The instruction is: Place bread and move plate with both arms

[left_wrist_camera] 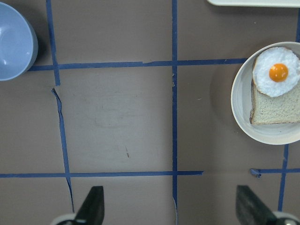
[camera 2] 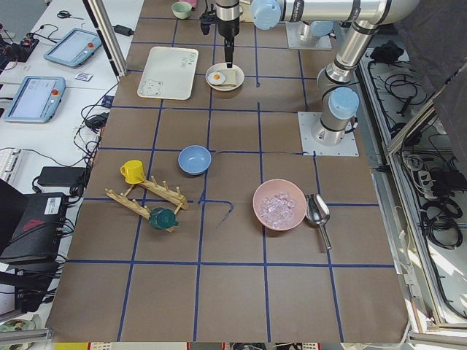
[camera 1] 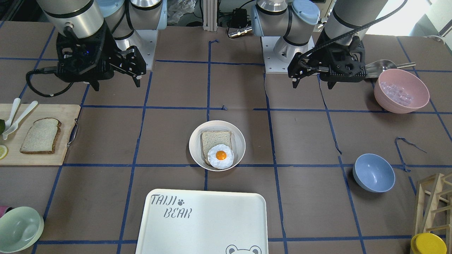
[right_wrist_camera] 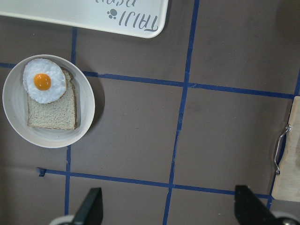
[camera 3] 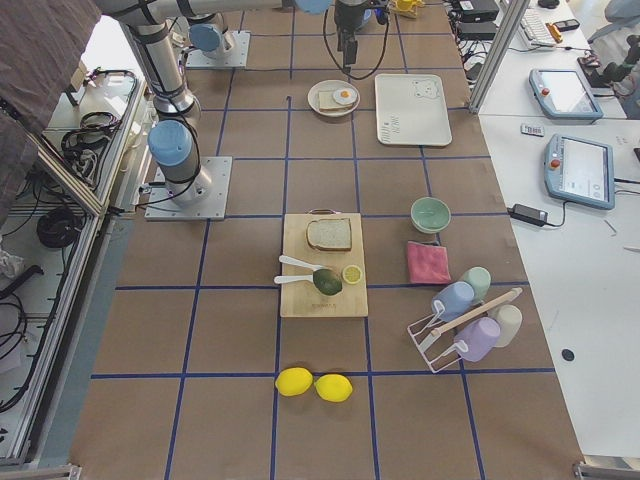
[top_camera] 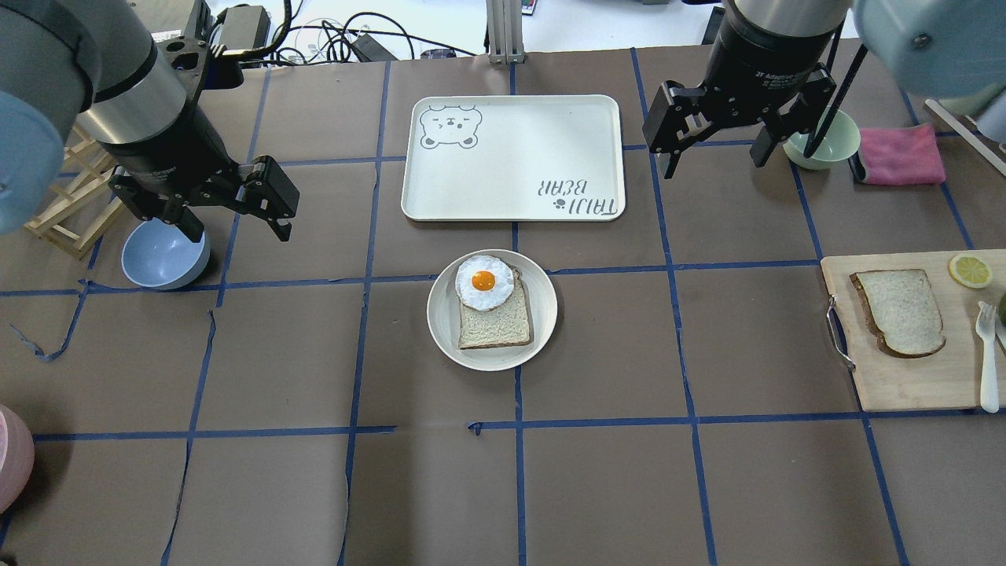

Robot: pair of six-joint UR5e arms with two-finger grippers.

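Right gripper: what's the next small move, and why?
Probably swing the right gripper over the bread on the cutting board and lower onto it. Both it and the left gripper hang open and empty above the table. The bread lies untouched on that gripper's side, and the plate holds only a squarer slice and a fried egg.

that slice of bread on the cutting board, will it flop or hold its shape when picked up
The bread looks thin and lies flat on the cutting board, so gripped by one edge it would probably sag. Its porous crumb likely dents under a tight pinch; the dark crust may be firmer to grip.
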